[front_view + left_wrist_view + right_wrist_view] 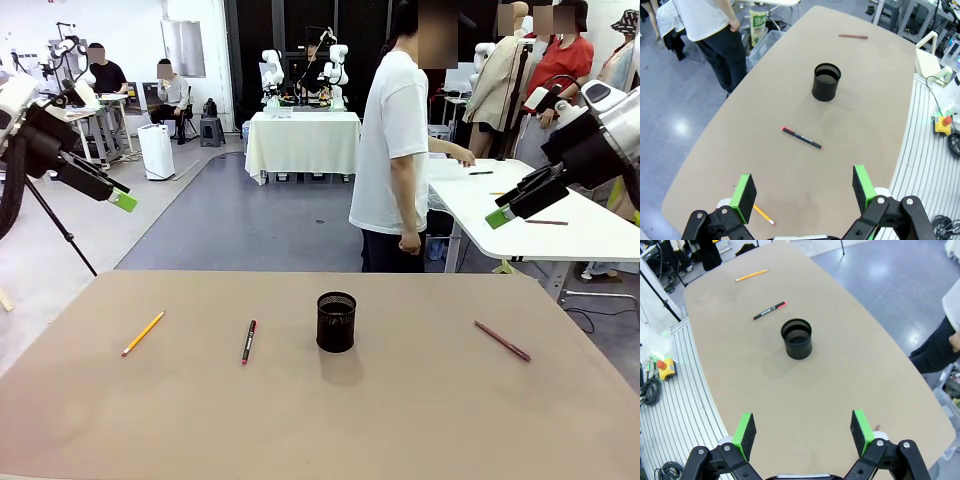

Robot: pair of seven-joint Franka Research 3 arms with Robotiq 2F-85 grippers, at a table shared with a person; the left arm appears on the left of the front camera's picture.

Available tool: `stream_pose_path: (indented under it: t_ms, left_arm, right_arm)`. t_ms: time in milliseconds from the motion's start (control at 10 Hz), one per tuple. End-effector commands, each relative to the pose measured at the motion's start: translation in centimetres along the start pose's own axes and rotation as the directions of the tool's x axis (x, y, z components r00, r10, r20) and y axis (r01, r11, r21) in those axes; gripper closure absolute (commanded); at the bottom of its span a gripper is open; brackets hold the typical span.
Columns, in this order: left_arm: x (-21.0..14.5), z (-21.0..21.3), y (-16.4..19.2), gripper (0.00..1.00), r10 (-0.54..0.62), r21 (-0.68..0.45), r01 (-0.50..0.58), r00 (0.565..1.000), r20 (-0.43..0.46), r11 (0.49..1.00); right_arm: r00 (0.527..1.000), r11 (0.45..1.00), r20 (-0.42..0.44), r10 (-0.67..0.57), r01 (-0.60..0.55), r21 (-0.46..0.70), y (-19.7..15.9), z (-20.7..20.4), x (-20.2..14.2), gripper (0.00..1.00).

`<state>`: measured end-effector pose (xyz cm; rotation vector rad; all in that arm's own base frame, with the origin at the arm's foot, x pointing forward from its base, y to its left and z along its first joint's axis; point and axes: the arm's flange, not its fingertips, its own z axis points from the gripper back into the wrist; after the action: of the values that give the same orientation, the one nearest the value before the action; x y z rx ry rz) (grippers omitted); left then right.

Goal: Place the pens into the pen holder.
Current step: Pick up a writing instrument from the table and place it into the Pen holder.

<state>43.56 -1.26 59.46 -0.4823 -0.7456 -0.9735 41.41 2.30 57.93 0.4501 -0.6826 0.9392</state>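
Note:
The black mesh pen holder (336, 322) (826, 82) (797, 338) stands upright and empty at the table's middle. Three pens lie flat on the table. A yellow pencil (143, 333) (762, 214) (752, 275) is far left, and a black pen with red ends (248, 342) (801, 137) (769, 310) lies just left of the holder. A brownish-red pencil (502, 341) (853, 36) rests to the right. My left gripper (122, 200) (805, 187) hangs open high above the left side. My right gripper (500, 215) (804, 432) hangs open high above the right side. Neither holds anything.
A person (395, 150) in a white shirt stands just beyond the tan table's far edge (330, 272), side-on. A white table (560, 215) with a few small items stands behind on the right. Wide bare tabletop surrounds the holder.

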Motion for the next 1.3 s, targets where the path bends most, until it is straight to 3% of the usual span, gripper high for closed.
stream_pose_path:
  t_ms: [0,200,300,400,600,800,1000,1200]
  left_arm:
    - [0.1,0.1,0.0,0.00,-0.002,0.002,0.002,1.000,0.002,1.000]
    - [0.1,0.1,0.0,0.00,-0.002,0.002,0.002,1.000,0.002,1.000]
    - [0.1,0.1,0.0,0.00,-0.002,0.002,0.002,1.000,0.002,1.000]
    - [0.1,0.1,0.0,0.00,-0.002,0.002,0.002,1.000,0.002,1.000]
    - [0.1,0.1,0.0,0.00,-0.002,0.002,0.002,1.000,0.002,1.000]
    - [0.1,0.1,0.0,0.00,-0.002,0.002,0.002,1.000,0.002,1.000]
    - [0.1,0.1,0.0,0.00,-0.002,0.002,0.002,1.000,0.002,1.000]
    - [0.1,0.1,0.0,0.00,-0.002,0.002,0.002,1.000,0.002,1.000]
  right_arm:
    - [1.000,1.000,0.002,0.003,-0.003,0.004,0.0,0.2,0.0,0.00]
    - [1.000,1.000,0.000,0.000,0.000,0.000,0.0,0.0,0.0,0.00]
    - [0.985,0.985,-0.058,-0.162,0.158,-0.064,-0.1,-0.7,0.6,0.00]
    - [0.959,0.960,-0.128,-0.252,0.231,-0.159,-1.3,-1.3,0.7,0.00]
    - [0.879,0.929,-0.310,-0.362,0.313,-0.200,-4.6,-2.9,-0.7,0.00]
    - [0.789,0.917,-0.473,-0.392,0.299,-0.262,-6.9,-5.4,-3.5,0.00]
    - [0.709,0.893,-0.544,-0.449,0.329,-0.307,-8.3,-7.7,-6.9,0.00]
    - [0.714,0.894,-0.539,-0.447,0.337,-0.294,-9.4,-9.7,-9.4,0.00]
